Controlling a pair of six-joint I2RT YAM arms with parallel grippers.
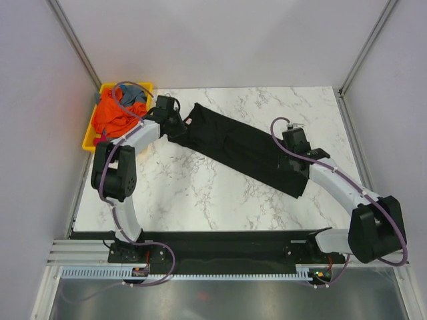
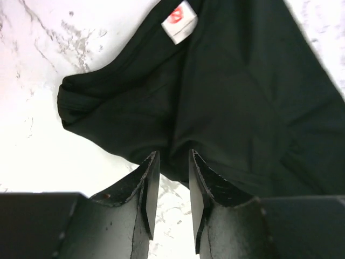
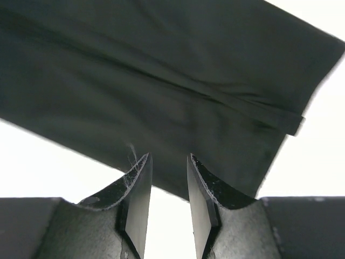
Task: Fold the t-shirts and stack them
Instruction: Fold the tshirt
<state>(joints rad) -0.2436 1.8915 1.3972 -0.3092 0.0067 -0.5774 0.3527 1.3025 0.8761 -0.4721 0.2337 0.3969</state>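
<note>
The black t-shirt [image 1: 240, 143] lies as a long folded strip slanting from back left to front right across the marble table. Its white neck label [image 2: 179, 20] shows near the collar end. My left gripper [image 1: 175, 127] sits at that collar end, open, with its tips [image 2: 172, 154] at the cloth's edge [image 2: 237, 97] and marble showing between the jaws. My right gripper [image 1: 292, 155] is at the hem end, also open, its tips [image 3: 168, 157] just reaching the cloth's edge [image 3: 161, 81]. The orange t-shirt [image 1: 113, 117] and the grey-blue one [image 1: 137, 93] lie bunched in the tray.
The yellow plastic tray [image 1: 89, 137] stands at the back left corner of the table, close behind the left arm. Grey walls enclose the left, back and right sides. Bare marble [image 1: 193, 193] lies in front of the black shirt.
</note>
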